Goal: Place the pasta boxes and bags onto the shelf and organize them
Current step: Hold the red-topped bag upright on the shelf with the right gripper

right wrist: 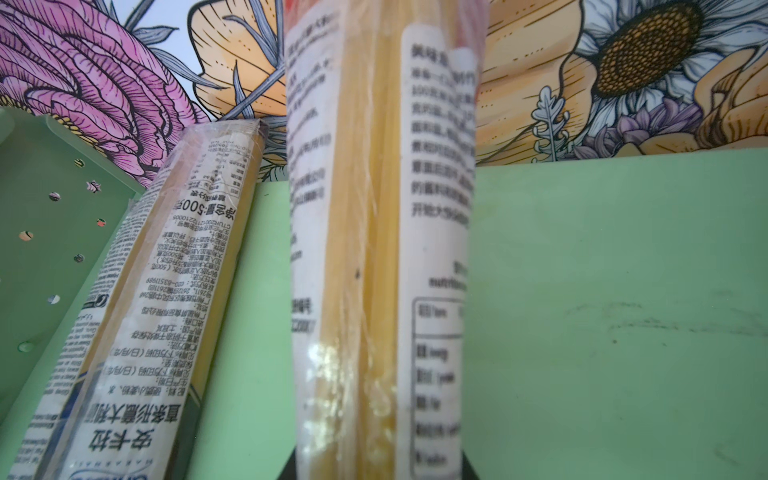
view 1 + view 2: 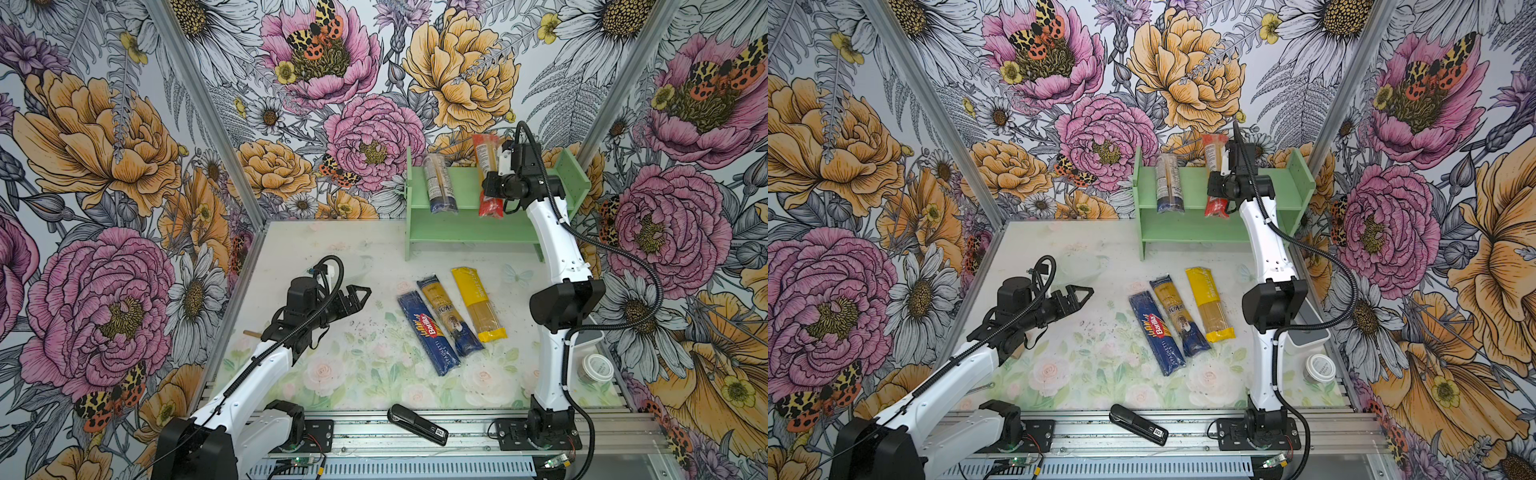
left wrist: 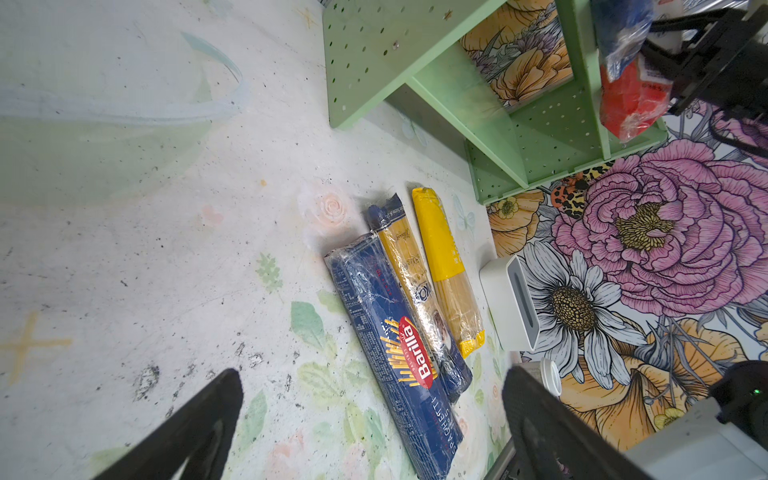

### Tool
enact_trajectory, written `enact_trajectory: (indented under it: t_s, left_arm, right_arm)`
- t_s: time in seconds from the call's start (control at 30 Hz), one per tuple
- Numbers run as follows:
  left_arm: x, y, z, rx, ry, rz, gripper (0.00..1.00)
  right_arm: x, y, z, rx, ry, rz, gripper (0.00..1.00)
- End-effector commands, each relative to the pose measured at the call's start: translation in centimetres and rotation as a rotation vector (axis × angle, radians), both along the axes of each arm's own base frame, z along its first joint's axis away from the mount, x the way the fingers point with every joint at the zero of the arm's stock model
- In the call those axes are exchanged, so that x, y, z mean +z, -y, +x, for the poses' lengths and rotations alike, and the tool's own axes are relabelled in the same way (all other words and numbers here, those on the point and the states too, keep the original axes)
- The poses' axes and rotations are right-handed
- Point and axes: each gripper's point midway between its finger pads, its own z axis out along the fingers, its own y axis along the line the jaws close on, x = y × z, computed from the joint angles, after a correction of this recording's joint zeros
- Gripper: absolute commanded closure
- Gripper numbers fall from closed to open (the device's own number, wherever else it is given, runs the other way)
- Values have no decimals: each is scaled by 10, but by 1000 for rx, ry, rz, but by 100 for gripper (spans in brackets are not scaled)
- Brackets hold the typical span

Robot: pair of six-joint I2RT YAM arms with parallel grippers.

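The mint-green shelf (image 2: 461,232) (image 2: 1187,228) stands at the back right. A clear, dark-blue labelled pack (image 2: 439,183) (image 1: 166,291) lies lengthwise on its top tier, to the left. My right gripper (image 2: 491,189) (image 2: 1219,189) (image 1: 380,469) is shut on the red-ended clear pack (image 2: 486,158) (image 1: 374,208) over the same tier; the pack's red front end juts past the shelf front. On the table lie the dark blue Barilla pack (image 2: 428,332) (image 3: 395,353), the blue-gold windowed pack (image 2: 449,316) (image 3: 411,270) and the yellow pack (image 2: 478,303) (image 3: 444,257). My left gripper (image 2: 358,296) (image 2: 1080,294) (image 3: 372,374) hovers open to their left, holding nothing.
A black stapler (image 2: 417,424) (image 2: 1138,424) lies near the front rail. A white-grey box (image 2: 1308,328) (image 3: 509,303) and a white lidded jar (image 2: 597,368) (image 2: 1318,368) stand at the right edge, behind the right arm. The shelf's lower tier holds nothing that I can see.
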Motion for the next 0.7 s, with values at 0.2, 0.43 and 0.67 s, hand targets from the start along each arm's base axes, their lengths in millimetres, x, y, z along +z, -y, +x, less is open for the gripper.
enact_trajectory:
  t_s: [0.2,0.43,0.67]
  left_arm:
    - [7,4,-5,-29,37,-5,1]
    - [6,3,-5,-28,38,-2,1]
    - [5,2,-6,-25,37,3,1]
  right_arm:
    - [13,10,8,-35,73,-31,74]
    - [5,11,9,-36,56,-44,67]
    - [-5,12,11,-38,36,-52,62]
